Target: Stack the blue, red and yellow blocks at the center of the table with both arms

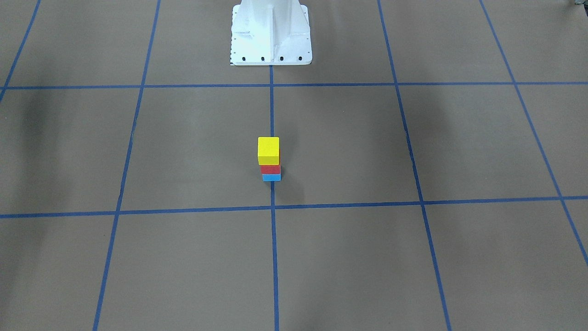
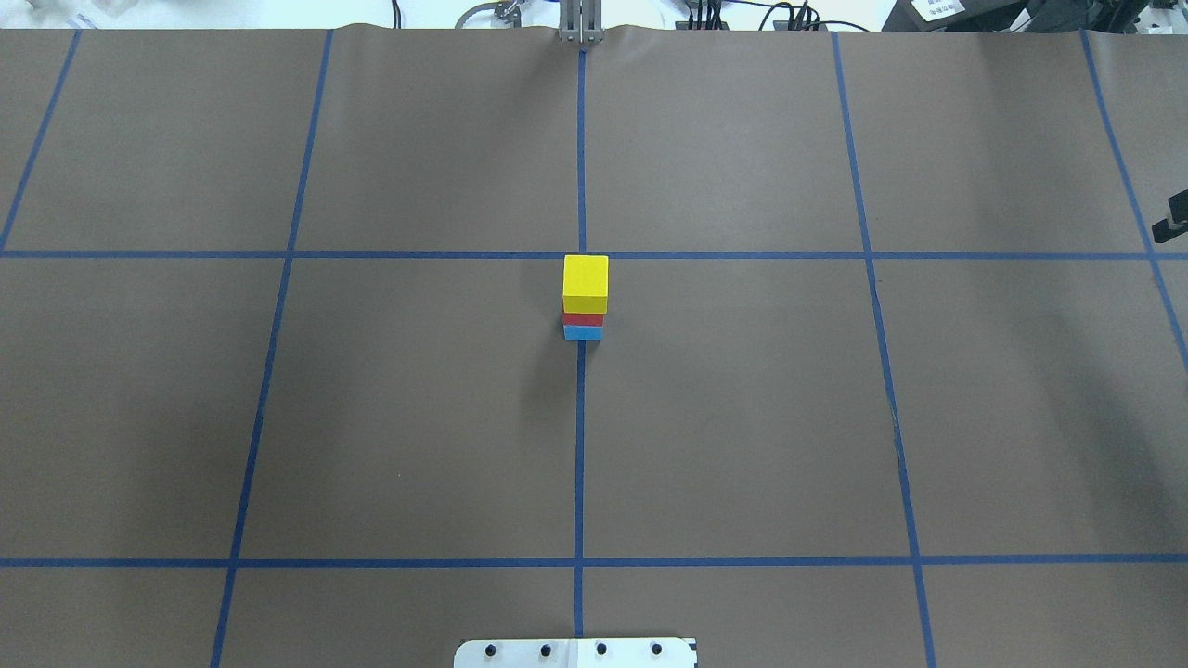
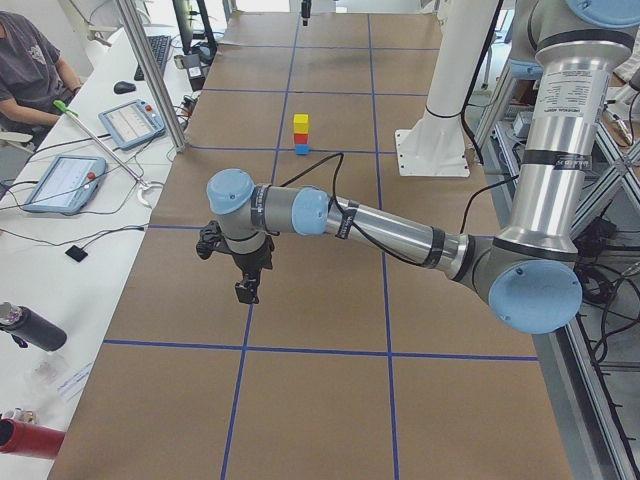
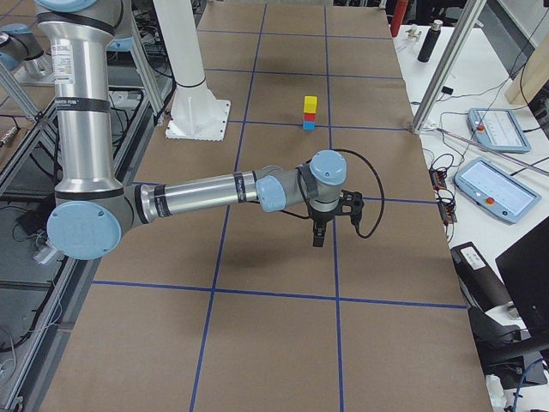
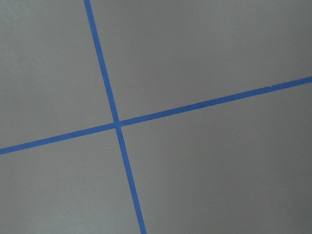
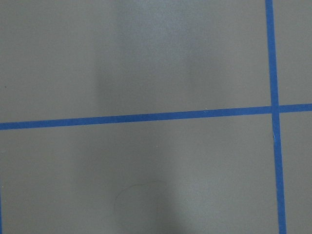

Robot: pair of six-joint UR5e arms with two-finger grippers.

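Blue block [image 1: 271, 177] shows only a sliver under the red block [image 1: 270, 169].

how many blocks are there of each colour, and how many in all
yellow block: 1
red block: 1
blue block: 1
total: 3, all in one stack, blue at the bottom, red in the middle, yellow on top

Empty grip: left tool [image 3: 244, 290], right tool [image 4: 316, 235]
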